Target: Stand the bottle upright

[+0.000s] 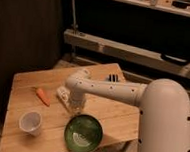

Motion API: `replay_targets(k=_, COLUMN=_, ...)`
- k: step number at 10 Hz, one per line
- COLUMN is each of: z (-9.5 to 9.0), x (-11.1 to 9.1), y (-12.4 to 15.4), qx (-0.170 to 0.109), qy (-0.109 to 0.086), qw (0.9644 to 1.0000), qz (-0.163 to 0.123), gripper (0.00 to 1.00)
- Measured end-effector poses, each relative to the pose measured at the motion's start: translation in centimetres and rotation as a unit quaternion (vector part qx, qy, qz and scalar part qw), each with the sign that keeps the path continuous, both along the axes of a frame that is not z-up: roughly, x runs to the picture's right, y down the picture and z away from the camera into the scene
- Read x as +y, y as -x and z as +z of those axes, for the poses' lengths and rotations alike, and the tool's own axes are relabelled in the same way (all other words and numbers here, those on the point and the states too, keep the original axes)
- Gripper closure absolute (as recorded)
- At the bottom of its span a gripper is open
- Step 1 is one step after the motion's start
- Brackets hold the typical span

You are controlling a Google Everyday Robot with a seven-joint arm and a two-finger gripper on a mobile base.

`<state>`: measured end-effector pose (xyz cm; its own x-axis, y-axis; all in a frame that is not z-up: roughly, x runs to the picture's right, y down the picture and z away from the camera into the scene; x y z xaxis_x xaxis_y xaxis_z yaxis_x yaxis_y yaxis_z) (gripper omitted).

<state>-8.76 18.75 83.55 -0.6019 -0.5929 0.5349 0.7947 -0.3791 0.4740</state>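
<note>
My gripper [74, 107] hanging just beside the lying bottle [63, 93], carrot [43, 96] sitting near the bottle, grip I'm unable to tell
</note>
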Motion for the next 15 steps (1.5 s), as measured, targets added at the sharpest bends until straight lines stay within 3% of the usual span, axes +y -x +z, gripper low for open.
replay_targets(k=4, z=-2.2, x=-2.9, y=-0.3, qx=0.037, qy=-0.041, qw=0.9982, qz=-0.025, gripper=0.71)
replay_targets(k=6, z=-3.1, x=-4.3, y=-0.5, qx=0.04, qy=-0.049, qw=0.9975, qz=-0.031, gripper=0.71)
replay_targets(k=8, z=-4.7, x=-5.9, y=-0.5, qx=0.031, qy=-0.036, qw=0.998, qz=-0.041, gripper=0.71)
replay_targets(k=10, z=-5.5, x=-6.7, y=-0.8, qx=0.019, qy=-0.007, qw=0.9982, qz=-0.056, gripper=0.71)
replay_targets(k=15, z=-8.1, x=-8.2, y=-2.0, qx=0.003, qy=0.036, qw=0.9956, qz=-0.087, gripper=0.71)
